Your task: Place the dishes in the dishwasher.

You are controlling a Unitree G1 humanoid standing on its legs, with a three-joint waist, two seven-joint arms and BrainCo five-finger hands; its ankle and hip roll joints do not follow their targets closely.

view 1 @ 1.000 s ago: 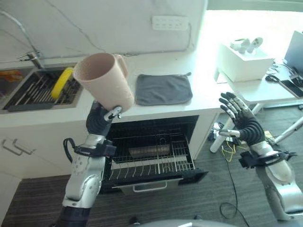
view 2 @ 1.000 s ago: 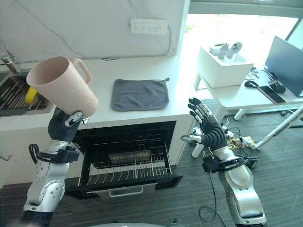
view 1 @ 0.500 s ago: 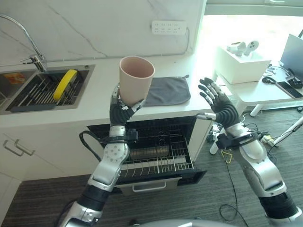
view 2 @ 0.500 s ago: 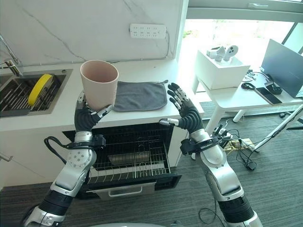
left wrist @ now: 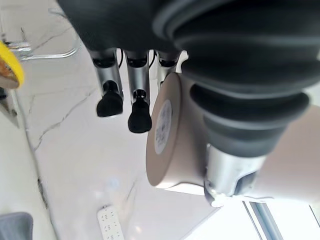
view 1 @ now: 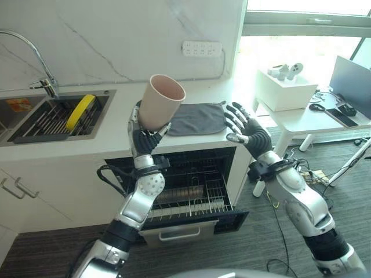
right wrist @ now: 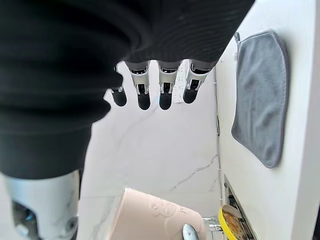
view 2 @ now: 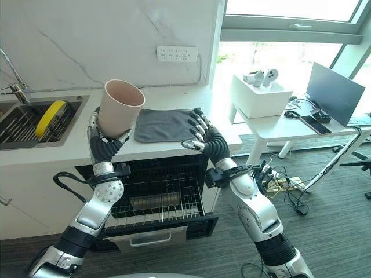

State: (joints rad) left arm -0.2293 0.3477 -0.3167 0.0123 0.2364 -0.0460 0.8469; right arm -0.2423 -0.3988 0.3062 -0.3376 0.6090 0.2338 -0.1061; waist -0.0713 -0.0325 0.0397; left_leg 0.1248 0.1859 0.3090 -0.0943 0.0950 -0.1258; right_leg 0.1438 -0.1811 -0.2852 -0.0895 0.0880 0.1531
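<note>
Pink plastic is the main event here: the cup (view 1: 160, 102) sits up in the air, tilted a bit with its mouth aimed up and toward the right, gripped around its lower half by the left hand (view 1: 142, 138). From the left wrist view the thumb and fingers are wrapped on the cup's base, so it looks like a solid hold, probably kept high to clear the counter (view 1: 87, 136) edge before going down to the machine. The right hand (view 2: 204, 136) hangs just beside the cup with its fingers spread and nothing in it, palm facing the cup, which reads like it's getting ready for a handover or to steady things.

Below both arms the dishwasher (view 1: 191, 191) is open with its wire rack (view 2: 168, 200) pulled out, mostly bare, so there's room for the cup.

Surface-wise it's a white counter with a grey cloth (view 1: 198, 118) lying flat on it, and a sink (view 1: 49, 116) off to the robot's left with a yellow thing (view 1: 79, 110) inside. Marble-look wall behind with a power strip (view 1: 202, 48). On the right there's a white side table (view 2: 290, 124) with a white box (view 2: 258, 95) and a laptop (view 2: 333, 87), big window above.
</note>
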